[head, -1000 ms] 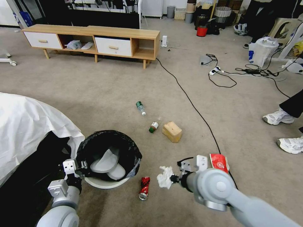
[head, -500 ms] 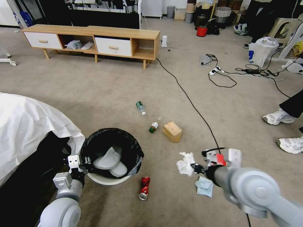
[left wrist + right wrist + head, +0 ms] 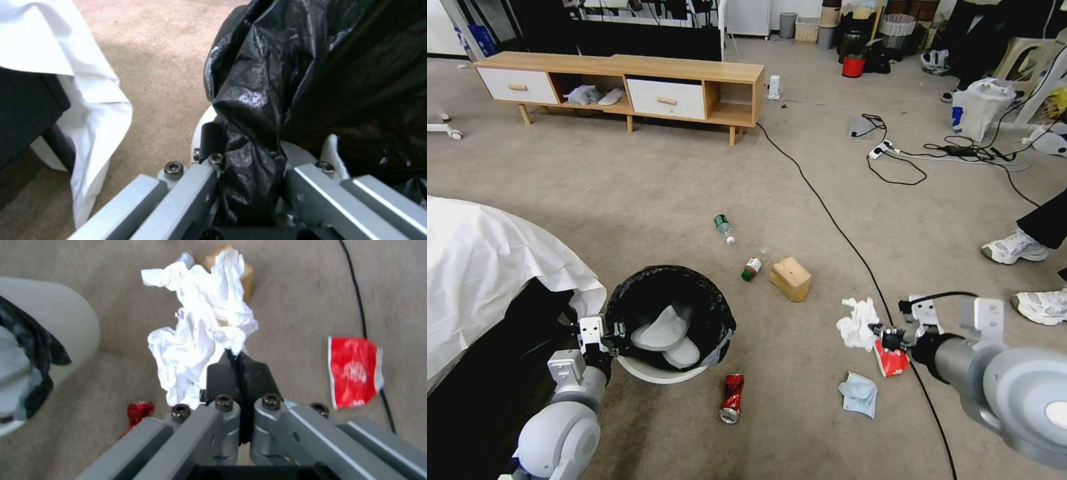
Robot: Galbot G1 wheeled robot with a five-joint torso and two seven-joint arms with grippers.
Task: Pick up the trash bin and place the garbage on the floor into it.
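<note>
You can't see the left gripper's (image 3: 249, 186) inner finger behind the bag (image 3: 285, 83); the bin's (image 3: 66, 323) rim is cut off.

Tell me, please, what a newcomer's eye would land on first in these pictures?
Probably the white crumpled tissue pinched in the right gripper above the carpet, right of centre. Next, the trash bin with its black bag, its rim clamped by the left gripper at lower left.
</note>
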